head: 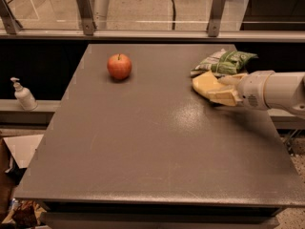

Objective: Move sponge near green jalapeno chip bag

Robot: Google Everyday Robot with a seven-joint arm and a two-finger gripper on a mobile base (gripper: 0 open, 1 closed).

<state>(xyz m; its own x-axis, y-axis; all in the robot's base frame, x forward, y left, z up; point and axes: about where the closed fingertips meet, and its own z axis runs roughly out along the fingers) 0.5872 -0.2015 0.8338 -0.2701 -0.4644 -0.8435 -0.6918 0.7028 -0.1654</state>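
Note:
The pale-yellow sponge (205,83) is at the right of the grey table (143,142), just in front of the green jalapeno chip bag (226,62), nearly touching it. My gripper (228,89) reaches in from the right on a white arm (274,89). Its cream fingers (225,98) are closed on the sponge's right end. The sponge is low over the table surface; I cannot tell if it rests on it.
A red apple (119,66) stands at the table's back left. A white pump bottle (23,94) stands on a ledge left of the table. A railing with metal posts (85,11) runs behind the table.

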